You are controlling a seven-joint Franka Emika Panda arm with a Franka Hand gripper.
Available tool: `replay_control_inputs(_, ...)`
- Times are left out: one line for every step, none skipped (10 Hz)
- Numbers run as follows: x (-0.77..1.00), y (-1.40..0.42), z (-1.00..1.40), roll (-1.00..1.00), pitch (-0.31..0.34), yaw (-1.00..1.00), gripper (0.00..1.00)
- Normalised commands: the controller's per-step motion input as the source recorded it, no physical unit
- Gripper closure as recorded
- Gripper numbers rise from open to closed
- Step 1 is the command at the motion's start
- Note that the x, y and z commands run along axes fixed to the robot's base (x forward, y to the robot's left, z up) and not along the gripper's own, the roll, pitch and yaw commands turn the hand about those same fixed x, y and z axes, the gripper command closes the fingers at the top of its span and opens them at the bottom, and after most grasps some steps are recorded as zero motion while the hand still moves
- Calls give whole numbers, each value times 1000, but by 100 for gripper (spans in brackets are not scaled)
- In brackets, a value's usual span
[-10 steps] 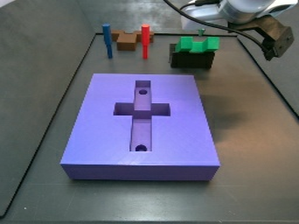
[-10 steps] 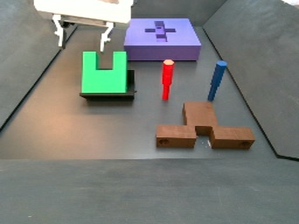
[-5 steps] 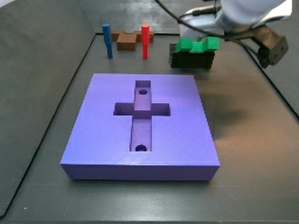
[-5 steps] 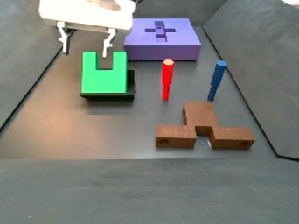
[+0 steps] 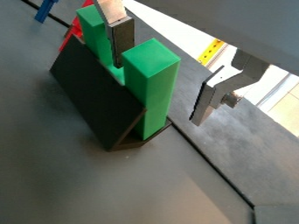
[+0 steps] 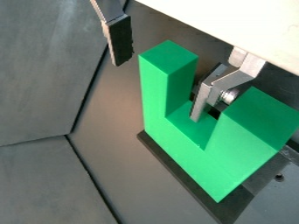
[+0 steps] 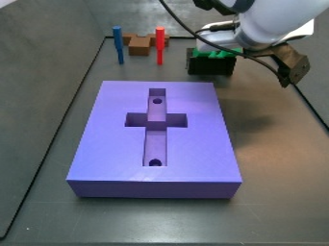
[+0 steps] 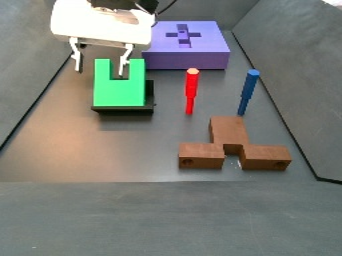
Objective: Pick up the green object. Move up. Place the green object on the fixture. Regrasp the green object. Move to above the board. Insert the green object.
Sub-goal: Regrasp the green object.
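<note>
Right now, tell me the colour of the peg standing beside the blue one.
Red, clearest in a side view.

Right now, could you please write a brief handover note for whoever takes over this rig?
Gripper: open, lowered over the green object, its fingers straddling one prong, one finger in the notch; not closed on it yet.
Green object: resting on the fixture, prongs toward the board.
Board: cross-shaped recess empty.
Done: green object picked up and placed on the fixture.
Left: close for the regrasp, lift, move above the board, insert.
</note>
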Motion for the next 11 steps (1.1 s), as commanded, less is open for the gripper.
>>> replay_control_inputs(0,0,-83,0,51,-11,0)
replay_control_inputs(0,0,-120,0,23,-14,0)
replay_control_inputs(0,0,-134,0,29,-26,0)
replay_control_inputs(0,0,-117,0,51,-34,0)
replay_control_inputs(3,0,0,0,23,0,0)
replay_control_inputs(0,0,0,0,0,0,0)
replay_control_inputs(0,0,0,0,0,0,100)
replay_control_inputs(0,0,0,0,0,0,100)
replay_control_inputs(0,0,0,0,0,0,100)
replay_control_inputs(0,0,0,0,0,0,100)
replay_control_inputs(0,0,0,0,0,0,100)
